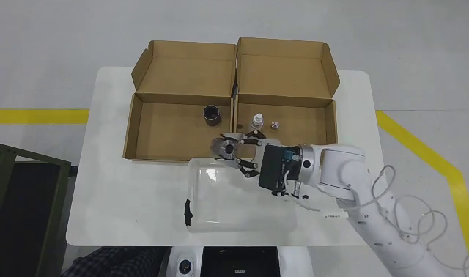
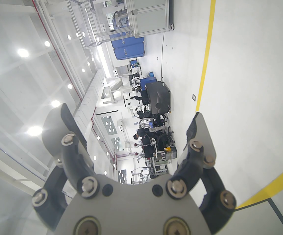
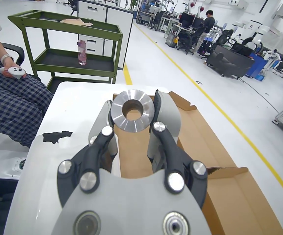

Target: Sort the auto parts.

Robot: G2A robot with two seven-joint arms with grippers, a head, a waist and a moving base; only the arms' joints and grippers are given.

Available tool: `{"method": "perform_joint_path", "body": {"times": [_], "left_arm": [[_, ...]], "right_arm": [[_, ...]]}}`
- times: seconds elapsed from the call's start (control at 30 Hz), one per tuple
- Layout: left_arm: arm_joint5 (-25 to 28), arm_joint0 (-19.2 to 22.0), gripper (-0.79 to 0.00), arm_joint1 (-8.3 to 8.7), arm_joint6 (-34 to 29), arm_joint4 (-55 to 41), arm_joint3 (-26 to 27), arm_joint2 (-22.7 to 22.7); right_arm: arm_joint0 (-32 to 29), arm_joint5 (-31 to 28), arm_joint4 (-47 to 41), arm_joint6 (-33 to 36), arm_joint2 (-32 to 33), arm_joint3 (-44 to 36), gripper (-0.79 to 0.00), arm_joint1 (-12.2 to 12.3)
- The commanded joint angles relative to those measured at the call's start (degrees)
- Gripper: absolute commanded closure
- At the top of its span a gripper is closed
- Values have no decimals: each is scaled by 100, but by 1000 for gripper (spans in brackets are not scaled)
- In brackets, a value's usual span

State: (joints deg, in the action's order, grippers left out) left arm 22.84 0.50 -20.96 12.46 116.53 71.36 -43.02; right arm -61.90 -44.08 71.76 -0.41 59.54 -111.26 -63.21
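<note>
A silver metal ring [image 1: 229, 148] with a round centre hole is held by my right gripper [image 1: 234, 148], which is shut on it. In the right wrist view the ring [image 3: 121, 119] sits between the fingers of that gripper [image 3: 133, 110], above the front wall of the left cardboard box [image 1: 146, 134]. That box holds a dark cylindrical part [image 1: 211, 114]. The right cardboard box [image 1: 330, 123] holds a small white part [image 1: 258, 120] and a tiny part [image 1: 275, 123]. My left gripper [image 2: 130, 113] is open with nothing in it and faces the room.
A clear plastic bin [image 1: 234, 200] stands on the white table [image 1: 110, 196], in front of the boxes and just under the right arm's wrist. Both box lids stand open at the back. A green cart [image 3: 65, 40] stands beyond the table's edge.
</note>
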Motion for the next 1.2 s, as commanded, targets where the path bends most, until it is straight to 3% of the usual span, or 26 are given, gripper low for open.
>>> {"method": "perform_joint_path", "body": {"times": [0.0,0.6,1.17], "left_arm": [[0,0,-785,0,0,0,0,0],[0,0,-785,0,0,0,0,0],[0,0,-785,0,0,0,0,0]], "right_arm": [[-17,-12,-5,8,24,-13,0,3],[303,-21,149,223,-183,343,0,-68],[1433,-19,-125,578,-1250,1893,0,-448]]}}
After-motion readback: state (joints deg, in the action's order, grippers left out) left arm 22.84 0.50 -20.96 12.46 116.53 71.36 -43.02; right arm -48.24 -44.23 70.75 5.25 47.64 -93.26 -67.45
